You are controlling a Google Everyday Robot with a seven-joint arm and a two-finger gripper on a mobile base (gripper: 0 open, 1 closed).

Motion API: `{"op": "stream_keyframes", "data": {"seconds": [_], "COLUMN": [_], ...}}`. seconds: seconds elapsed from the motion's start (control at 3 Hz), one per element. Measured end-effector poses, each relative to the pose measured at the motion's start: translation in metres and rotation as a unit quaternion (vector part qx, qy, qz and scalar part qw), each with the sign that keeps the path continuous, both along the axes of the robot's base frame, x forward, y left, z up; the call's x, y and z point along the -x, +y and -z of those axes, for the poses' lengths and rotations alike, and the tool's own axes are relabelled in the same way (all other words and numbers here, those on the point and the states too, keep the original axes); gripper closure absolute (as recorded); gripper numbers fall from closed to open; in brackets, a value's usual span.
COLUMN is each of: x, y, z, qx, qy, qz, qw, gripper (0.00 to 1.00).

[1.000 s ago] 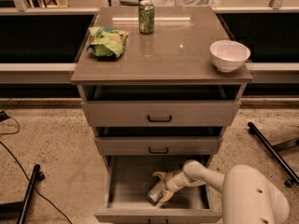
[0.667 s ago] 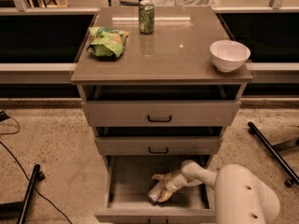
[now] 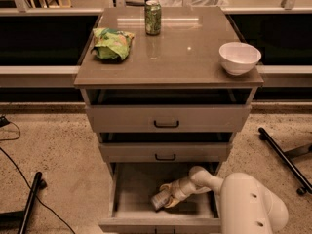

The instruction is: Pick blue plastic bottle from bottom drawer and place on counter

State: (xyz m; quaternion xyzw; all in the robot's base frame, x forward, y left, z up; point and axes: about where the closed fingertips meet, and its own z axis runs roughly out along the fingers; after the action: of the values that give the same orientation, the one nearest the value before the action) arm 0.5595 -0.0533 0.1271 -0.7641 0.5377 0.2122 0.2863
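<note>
Bottom drawer (image 3: 127, 191): blue plastic bottle (image 3: 157, 201) w/ gripper (image 3: 165, 198) inside.

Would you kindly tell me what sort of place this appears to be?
Probably a lab or test area, not a home: a lone drawer cabinet on speckled floor, loose cables and stand legs. The gripper is in the bottom drawer, at the bottle.

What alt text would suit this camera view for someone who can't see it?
A white robot arm reaches into the open bottom drawer of a grey three-drawer cabinet, its gripper at a small plastic bottle lying there. On the counter above sit a green can, a crumpled green bag and a white bowl.
</note>
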Motion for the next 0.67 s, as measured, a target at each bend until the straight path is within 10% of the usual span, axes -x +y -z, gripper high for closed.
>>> {"op": "stream_keyframes", "data": {"seconds": [0.67], "x": [-0.004], "y": [-0.011], "z": [-0.096], "qx": [-0.134], "qy": [-0.01], "qz": [0.021], "qw": [0.9907], "gripper": [0.99]}}
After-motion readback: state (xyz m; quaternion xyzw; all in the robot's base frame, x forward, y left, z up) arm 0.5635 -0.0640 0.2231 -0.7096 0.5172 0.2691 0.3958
